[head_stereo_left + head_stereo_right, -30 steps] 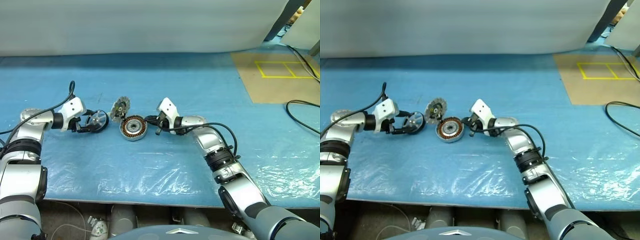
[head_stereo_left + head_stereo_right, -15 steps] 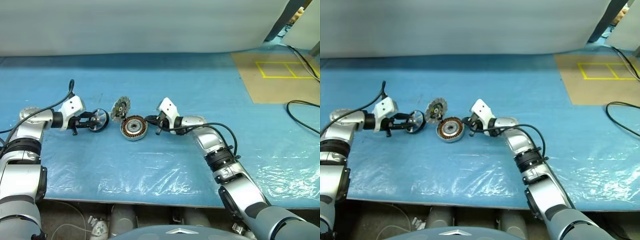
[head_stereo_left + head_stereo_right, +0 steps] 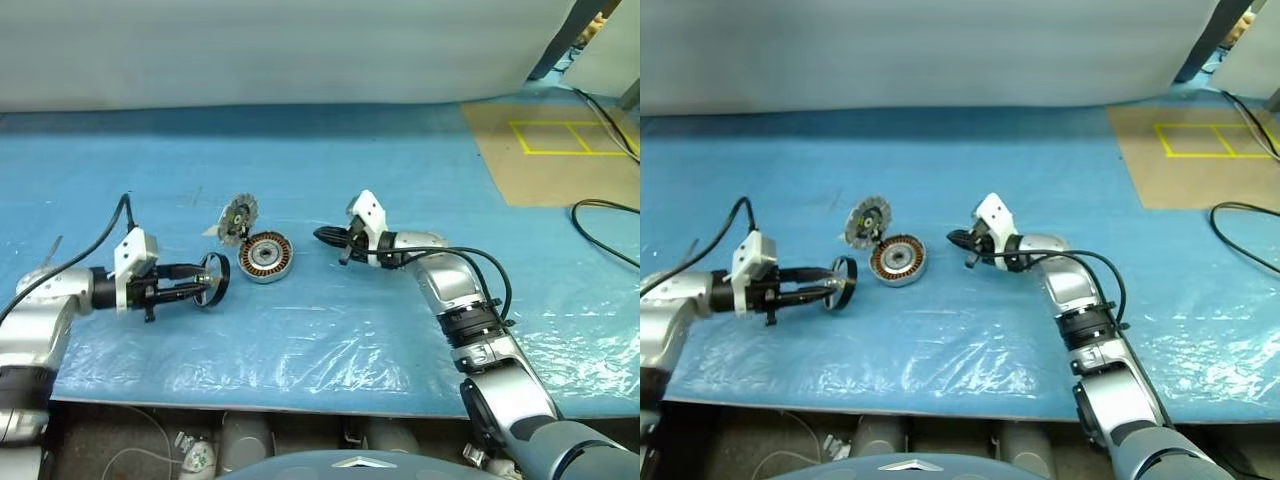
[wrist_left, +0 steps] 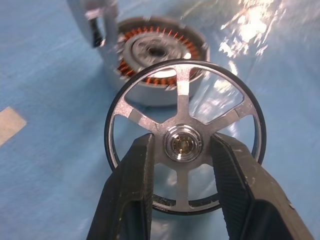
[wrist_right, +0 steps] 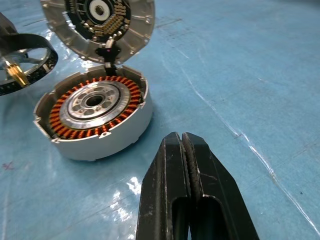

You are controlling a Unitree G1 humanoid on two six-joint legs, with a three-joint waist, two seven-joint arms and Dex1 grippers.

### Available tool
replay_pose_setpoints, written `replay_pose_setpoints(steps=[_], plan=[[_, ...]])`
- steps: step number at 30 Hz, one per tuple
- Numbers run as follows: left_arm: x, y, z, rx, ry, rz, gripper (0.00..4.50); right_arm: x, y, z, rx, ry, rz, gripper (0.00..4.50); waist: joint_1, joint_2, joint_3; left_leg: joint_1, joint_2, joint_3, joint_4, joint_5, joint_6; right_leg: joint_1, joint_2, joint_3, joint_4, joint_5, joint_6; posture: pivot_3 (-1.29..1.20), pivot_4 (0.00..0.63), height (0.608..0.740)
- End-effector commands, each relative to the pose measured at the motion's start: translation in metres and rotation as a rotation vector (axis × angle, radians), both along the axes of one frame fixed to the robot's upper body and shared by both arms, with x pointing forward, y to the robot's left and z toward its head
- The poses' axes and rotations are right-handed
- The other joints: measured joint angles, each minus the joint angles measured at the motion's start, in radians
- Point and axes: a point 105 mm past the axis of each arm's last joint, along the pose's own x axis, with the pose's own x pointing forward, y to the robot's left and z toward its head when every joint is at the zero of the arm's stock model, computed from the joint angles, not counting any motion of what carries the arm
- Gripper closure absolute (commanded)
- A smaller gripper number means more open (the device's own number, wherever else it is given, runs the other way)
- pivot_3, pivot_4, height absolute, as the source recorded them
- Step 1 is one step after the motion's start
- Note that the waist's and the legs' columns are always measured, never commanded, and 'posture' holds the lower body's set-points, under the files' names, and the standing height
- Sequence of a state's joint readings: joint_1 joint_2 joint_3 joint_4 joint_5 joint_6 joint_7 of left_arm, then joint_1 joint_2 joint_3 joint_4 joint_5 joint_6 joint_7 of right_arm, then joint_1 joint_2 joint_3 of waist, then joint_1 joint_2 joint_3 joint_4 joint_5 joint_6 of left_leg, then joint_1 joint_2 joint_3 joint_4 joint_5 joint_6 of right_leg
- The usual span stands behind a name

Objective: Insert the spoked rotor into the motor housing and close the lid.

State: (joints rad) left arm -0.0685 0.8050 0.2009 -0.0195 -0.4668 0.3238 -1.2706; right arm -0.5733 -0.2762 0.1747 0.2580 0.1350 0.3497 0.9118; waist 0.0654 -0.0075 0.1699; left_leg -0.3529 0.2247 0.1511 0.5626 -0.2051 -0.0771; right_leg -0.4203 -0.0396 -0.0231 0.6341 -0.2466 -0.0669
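Observation:
My left gripper (image 3: 203,284) is shut on the hub of the spoked rotor (image 3: 213,279), a silver ring with thin spokes, and holds it on edge just above the blue table. In the left wrist view both fingers (image 4: 135,175) pinch the rotor (image 4: 183,95) at its hub. The motor housing (image 3: 266,256), with copper windings inside, sits right of the rotor, open side up. Its lid (image 3: 238,216) stands open behind it. My right gripper (image 3: 326,236) is shut and empty, off to the housing's right. The right wrist view shows the housing (image 5: 95,112) and lid (image 5: 97,22) beyond the right gripper (image 5: 181,142).
A clear plastic sheet covers the blue table (image 3: 330,330). A brown board with yellow tape (image 3: 550,150) lies at the far right, with a black cable (image 3: 605,215) beside it. The table's front edge runs close to me.
My left gripper closed on the rotor and drew it back toward me and down-left of the housing. My right gripper shifted right, away from the housing.

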Motion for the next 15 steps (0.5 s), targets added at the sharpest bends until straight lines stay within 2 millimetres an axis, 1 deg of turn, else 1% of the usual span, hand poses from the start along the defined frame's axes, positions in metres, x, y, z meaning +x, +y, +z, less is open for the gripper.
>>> replay_pose_setpoints(steps=[1, 4, 6, 11, 15], plan=[[-0.008, -0.024, 0.029, -0.118, -0.09, 0.048, 3.15, -0.013, 0.005, 0.007, -0.012, -0.045, 0.091, 4.5, 0.003, 0.001, 0.0, 0.0, 0.0, 0.0, 0.0, 0.0, 0.0, 0.0, 0.0, 0.0, 0.0, -0.001, -0.001, 0.0, 0.15, 0.74], [-0.004, -0.045, 0.033, -0.177, -0.145, 0.115, 3.15, -0.019, 0.009, 0.005, -0.018, -0.041, 0.134, 4.5, 0.003, 0.001, 0.001, 0.0, -0.001, 0.0, 0.001, 0.0, 0.001, 0.002, 0.0, 0.0, -0.003, -0.001, -0.002, 0.0, 0.15, 0.74], [0.002, -0.053, 0.032, -0.2, -0.165, 0.16, 3.15, -0.023, 0.013, 0.005, -0.01, -0.036, 0.165, 4.5, 0.001, 0.001, 0.001, 0.001, 0.0, 0.0, 0.002, 0.001, 0.002, 0.004, 0.0, 0.001, -0.005, -0.001, -0.001, 0.0, 0.15, 0.74], [0.014, -0.061, 0.021, -0.202, -0.164, 0.231, 3.15, -0.039, 0.021, 0.006, 0.002, -0.043, 0.28, 4.5, -0.01, 0.002, 0.001, 0.002, 0.0, 0.0, 0.001, 0.001, 0.002, 0.005, 0.001, 0.001, -0.005, -0.001, -0.001, 0.0, 0.15, 0.74], [0.022, -0.062, 0.02, -0.183, -0.193, 0.272, 3.15, -0.043, 0.023, 0.012, 0.023, -0.055, 0.301, 4.5, -0.021, 0.001, 0.001, 0.001, -0.001, -0.001, 0.001, 0.001, 0.003, 0.005, 0.001, 0.001, -0.008, 0.002, 0.003, 0.0, 0.15, 0.74]])
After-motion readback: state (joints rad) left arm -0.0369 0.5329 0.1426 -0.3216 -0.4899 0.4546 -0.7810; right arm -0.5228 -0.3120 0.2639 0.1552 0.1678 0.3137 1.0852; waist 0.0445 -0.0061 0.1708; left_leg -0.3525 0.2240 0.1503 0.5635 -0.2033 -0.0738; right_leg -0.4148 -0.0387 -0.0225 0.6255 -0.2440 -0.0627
